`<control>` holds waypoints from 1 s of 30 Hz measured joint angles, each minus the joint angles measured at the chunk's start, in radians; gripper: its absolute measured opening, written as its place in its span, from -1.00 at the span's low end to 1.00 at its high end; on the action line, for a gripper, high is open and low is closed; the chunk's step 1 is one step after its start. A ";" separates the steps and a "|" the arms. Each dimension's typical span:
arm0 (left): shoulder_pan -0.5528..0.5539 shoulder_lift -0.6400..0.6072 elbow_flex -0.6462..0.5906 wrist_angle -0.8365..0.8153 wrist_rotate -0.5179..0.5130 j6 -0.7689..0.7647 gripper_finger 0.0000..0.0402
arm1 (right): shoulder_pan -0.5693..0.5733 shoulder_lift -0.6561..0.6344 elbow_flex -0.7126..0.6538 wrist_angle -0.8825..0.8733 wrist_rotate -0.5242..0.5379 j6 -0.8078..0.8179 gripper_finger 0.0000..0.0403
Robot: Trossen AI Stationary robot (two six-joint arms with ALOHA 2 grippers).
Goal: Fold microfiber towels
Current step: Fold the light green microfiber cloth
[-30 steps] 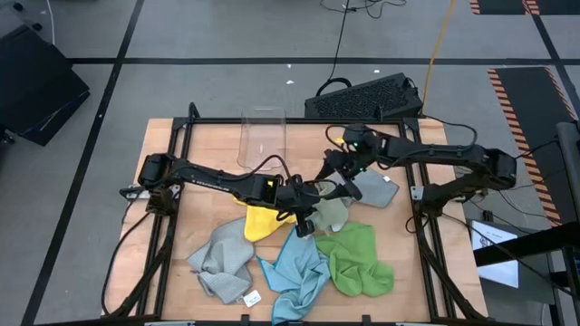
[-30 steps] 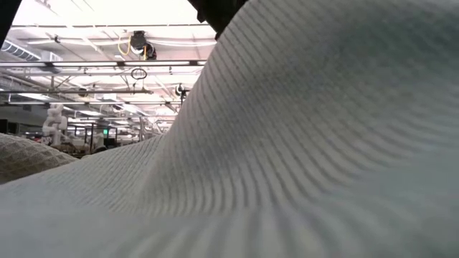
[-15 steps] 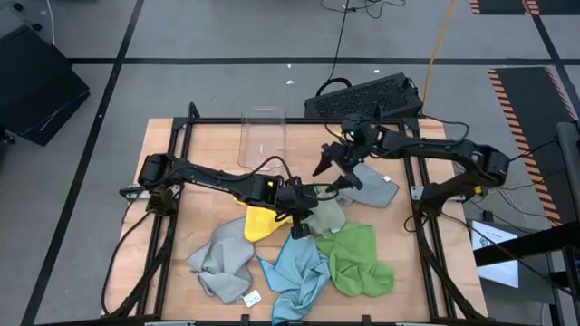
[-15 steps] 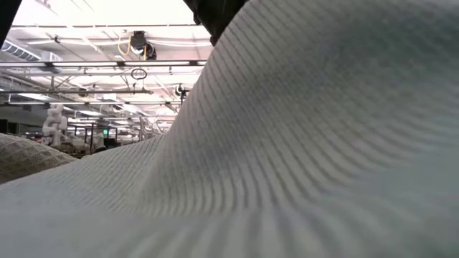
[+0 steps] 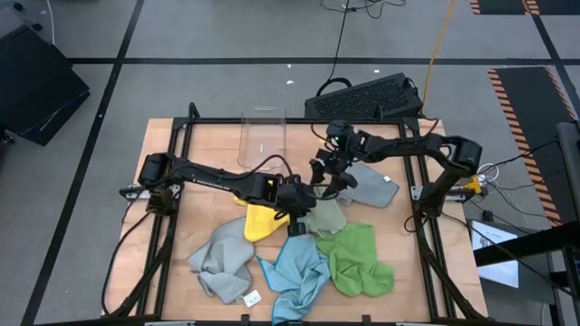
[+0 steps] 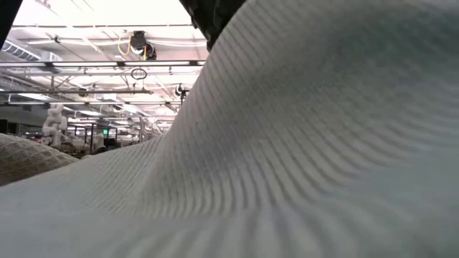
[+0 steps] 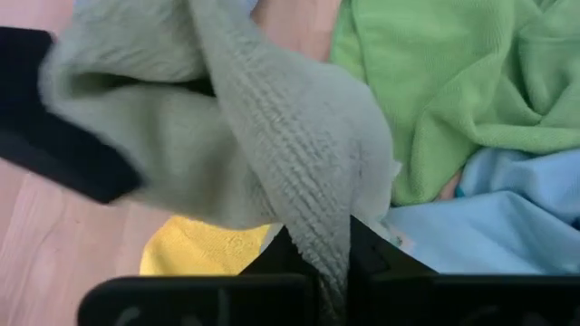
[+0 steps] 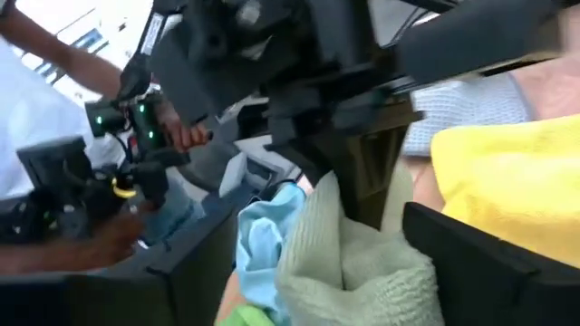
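Towels lie heaped mid-table: bright green towel [image 5: 358,258], light blue towel [image 5: 297,270], grey towel [image 5: 220,261], yellow towel [image 5: 260,221]. Clear bin [image 5: 263,138] seems empty. Left gripper [image 5: 296,220] pinches the pale green towel [image 5: 324,214]; right gripper [image 5: 328,175] hangs spread beside it, probably touching nothing

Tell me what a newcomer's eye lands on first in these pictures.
The two dark arms meeting mid-table over the pale green towel: the left gripper is shut on it, and the right gripper hangs open just beyond. Next, the bright heap toward the near edge: yellow towel, blue towel, green towel and grey towel. The low view is filled by a grey cloth.
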 joint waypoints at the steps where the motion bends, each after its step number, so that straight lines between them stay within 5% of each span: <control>1: 0.000 0.000 0.000 0.003 -0.003 -0.002 -0.94 | 0.008 0.000 0.000 0.000 0.015 -0.018 0.38; 10: -0.004 -0.027 0.000 -0.006 -0.011 -0.060 -0.96 | 0.020 -0.095 0.000 -0.090 0.126 -0.060 -0.39; 14: -0.021 -0.028 0.000 -0.020 -0.022 -0.062 -0.92 | 0.009 -0.194 0.000 -0.197 0.210 -0.129 -0.50; 23: -0.047 -0.028 0.000 -0.041 -0.022 -0.078 -0.96 | -0.016 -0.313 -0.003 -0.523 0.355 -0.280 0.13; 30: -0.047 -0.028 0.000 -0.050 -0.022 -0.039 -0.95 | -0.014 -0.224 -0.049 -0.310 0.331 -0.170 0.62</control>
